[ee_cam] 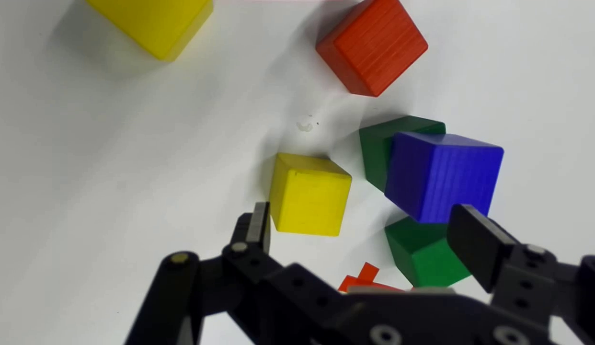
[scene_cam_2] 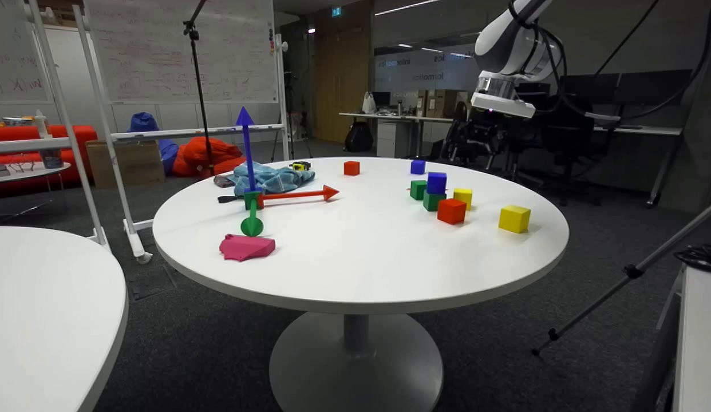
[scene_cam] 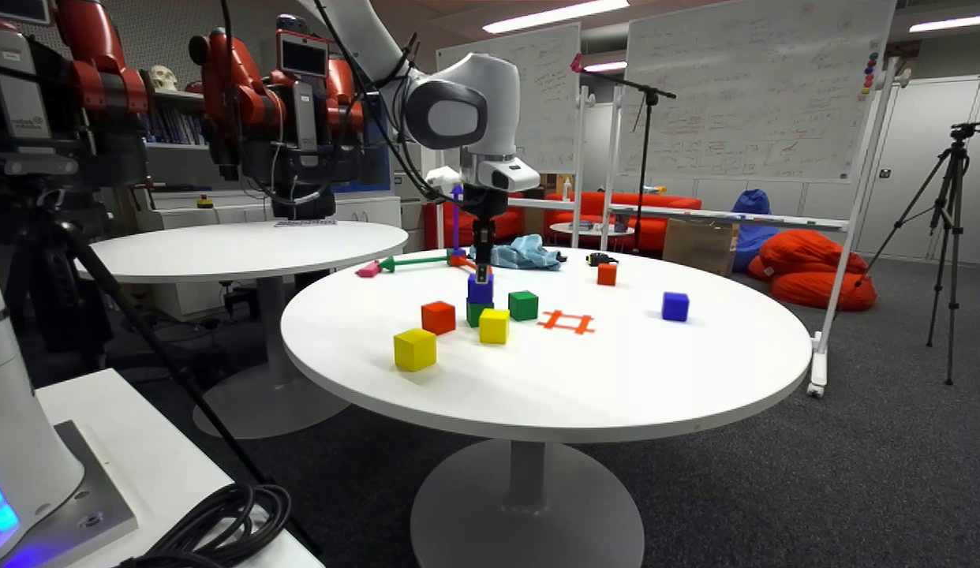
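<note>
Gripper [ee_cam: 363, 215] spread wide, holding nothing, across lower half of wrist view. Done, apparently: blue block [ee_cam: 446, 177] stacked on green block [ee_cam: 378, 152], right of centre. Remaining loose: yellow block [ee_cam: 312, 201] near centre, red block [ee_cam: 374, 45] at top. Arm [scene_cam: 462, 106] reaching from top centre in exterior view, fingers downward.

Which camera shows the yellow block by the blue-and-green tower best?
The wrist view: the yellow block looks biggest there, seen from above. In an exterior view, the yellow block shows small but whole. In an exterior view, it is also small, and a red block partly hides it.
</note>
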Robot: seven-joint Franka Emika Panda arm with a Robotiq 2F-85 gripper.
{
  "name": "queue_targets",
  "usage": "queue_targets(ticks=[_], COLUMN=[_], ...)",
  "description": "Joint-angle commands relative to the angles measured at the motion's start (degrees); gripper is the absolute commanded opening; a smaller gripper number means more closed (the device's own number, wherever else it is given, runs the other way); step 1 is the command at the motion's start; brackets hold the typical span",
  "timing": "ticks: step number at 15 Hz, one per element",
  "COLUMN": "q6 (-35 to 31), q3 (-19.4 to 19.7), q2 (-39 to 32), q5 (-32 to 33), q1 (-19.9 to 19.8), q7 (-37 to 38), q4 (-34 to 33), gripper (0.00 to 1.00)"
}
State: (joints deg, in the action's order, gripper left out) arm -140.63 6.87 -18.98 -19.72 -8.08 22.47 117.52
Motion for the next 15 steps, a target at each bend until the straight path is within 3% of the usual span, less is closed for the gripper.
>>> queue_targets(ticks=[1,7,15], q6=[-2.1,-1.7,-0.9], q3=[0.8,2.2,1.6], q2=[0.2,0.1,-0.1], q5=[3.7,17.1,22.1], q1=[1.1,4.1,5.2], q7=[-1.4,-1.1,-3.2], q4=[0.1,-1.0,-3.5], gripper=[1.00,1.00,1.00])
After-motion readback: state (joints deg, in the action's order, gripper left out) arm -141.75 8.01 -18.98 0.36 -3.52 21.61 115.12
